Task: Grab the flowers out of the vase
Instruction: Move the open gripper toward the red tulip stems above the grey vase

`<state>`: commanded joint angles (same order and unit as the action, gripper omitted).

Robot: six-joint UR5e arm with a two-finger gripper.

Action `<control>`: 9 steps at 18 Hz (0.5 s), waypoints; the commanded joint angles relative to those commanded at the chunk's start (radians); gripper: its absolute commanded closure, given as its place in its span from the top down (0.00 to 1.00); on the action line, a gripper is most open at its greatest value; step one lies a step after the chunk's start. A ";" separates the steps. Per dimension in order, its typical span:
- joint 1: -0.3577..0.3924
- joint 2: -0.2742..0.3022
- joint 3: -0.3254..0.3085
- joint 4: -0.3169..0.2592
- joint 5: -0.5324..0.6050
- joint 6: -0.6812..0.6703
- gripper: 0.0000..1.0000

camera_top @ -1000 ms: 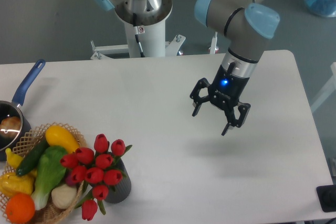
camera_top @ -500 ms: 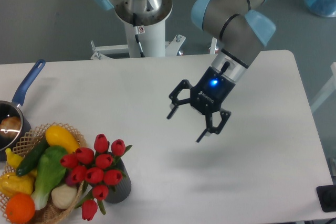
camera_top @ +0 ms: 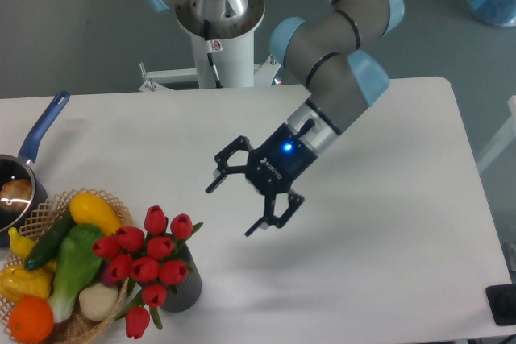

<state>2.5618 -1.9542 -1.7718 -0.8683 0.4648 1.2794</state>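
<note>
Blue-handled pot at table left edge. Wicker basket of vegetables and fruit just below it. Flowers stand in the dark vase, touching basket's right side, near front edge. Gripper hangs above table, up-right of flowers, apart from them, fingers spread wide, holding nothing.

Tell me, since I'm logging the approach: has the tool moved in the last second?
Yes. The tool, jaws open, has swung left and lower across the table, closing on the flowers in the vase.
</note>
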 joint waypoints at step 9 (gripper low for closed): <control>-0.051 -0.049 0.063 0.002 -0.003 -0.011 1.00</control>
<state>2.5111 -2.0033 -1.7089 -0.8667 0.4617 1.2686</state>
